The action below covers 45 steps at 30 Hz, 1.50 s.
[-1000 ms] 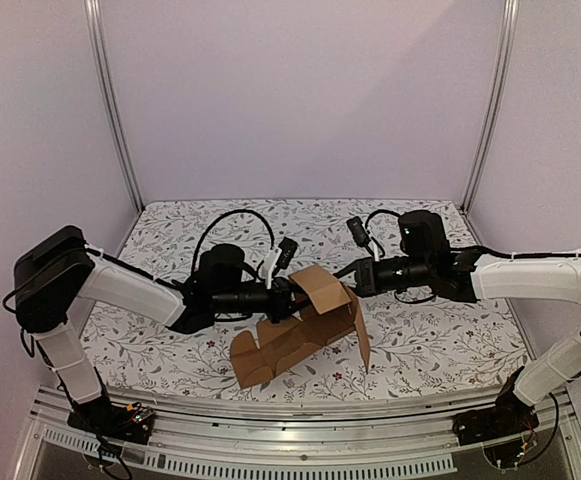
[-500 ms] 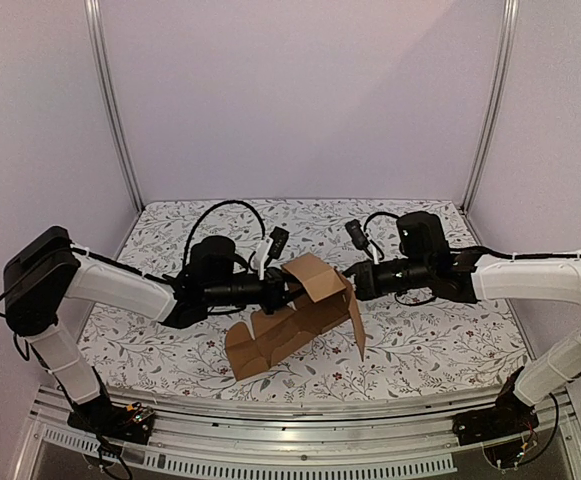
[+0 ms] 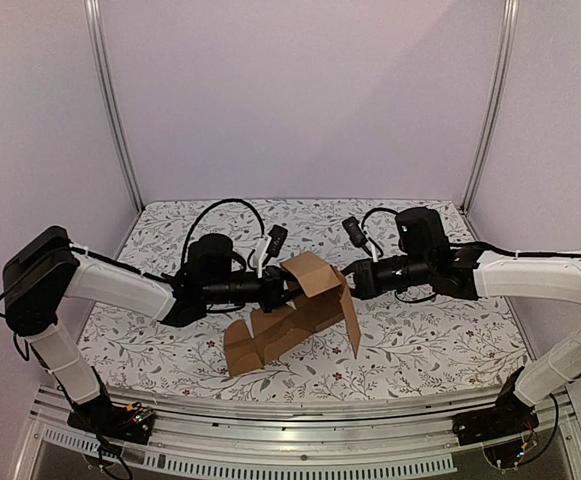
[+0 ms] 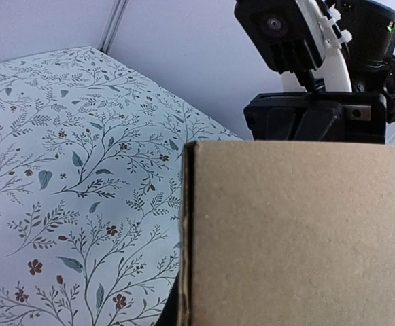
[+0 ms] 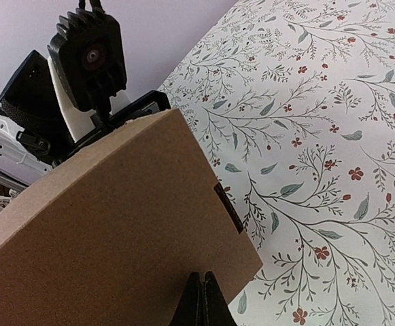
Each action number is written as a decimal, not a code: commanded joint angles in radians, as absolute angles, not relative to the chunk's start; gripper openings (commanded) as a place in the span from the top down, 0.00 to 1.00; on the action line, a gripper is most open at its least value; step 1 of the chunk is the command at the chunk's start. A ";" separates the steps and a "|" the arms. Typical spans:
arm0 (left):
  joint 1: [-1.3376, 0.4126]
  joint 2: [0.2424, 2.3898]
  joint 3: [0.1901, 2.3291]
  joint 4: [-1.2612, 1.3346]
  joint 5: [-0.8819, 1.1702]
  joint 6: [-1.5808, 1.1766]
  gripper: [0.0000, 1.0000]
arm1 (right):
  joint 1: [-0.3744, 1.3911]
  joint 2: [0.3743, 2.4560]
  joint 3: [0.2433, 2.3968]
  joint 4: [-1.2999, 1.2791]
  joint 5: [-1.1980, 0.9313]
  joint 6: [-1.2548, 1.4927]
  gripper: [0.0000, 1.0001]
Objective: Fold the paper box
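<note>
Box position: the paper box (image 3: 292, 322) sits mid-desk, half formed. Its low end rests on the flowered desk (image 3: 440, 350) and its far-right end is raised.
Long axis: it runs from near-left, low, to far-right, high, at a slant across the scene.
Left jaws: the left gripper (image 3: 288, 289) is against the raised panel's left side. My left wrist view has cardboard hiding them, so I cannot tell whether they are open or closed.
Right jaws: the right gripper (image 5: 201, 299) has its 2 tips pressed together at the panel's lower edge. I cannot see whether card lies between them.
Key relation: the raised panel stands between the 2 jaws, right of the left arm and left of the right arm.
Nearer arm: I judge both equally close to the panel, with the left arm nearer the low end.
Loose flap: 1 flap hangs edge-on below the right jaws.
Next move, my judgement: fold that raised panel down along the long axis.
</note>
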State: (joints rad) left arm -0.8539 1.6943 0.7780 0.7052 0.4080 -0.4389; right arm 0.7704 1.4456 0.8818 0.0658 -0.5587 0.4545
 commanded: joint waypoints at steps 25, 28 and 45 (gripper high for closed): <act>-0.859 1.735 0.858 0.712 0.456 -0.459 1.00 | 0.916 1.439 0.939 0.131 -0.663 0.351 1.00; -0.859 1.717 0.852 0.688 0.420 -0.445 1.00 | 0.916 1.423 0.927 0.120 -0.615 0.346 1.00; -0.861 1.616 0.811 0.436 0.006 -0.370 1.00 | 0.885 1.306 0.895 -0.258 -0.017 0.205 0.89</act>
State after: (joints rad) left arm -0.8608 1.6413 0.8028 0.5133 0.1501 -0.3901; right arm 0.8837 1.3491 0.9092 -0.1757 -0.1616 0.2424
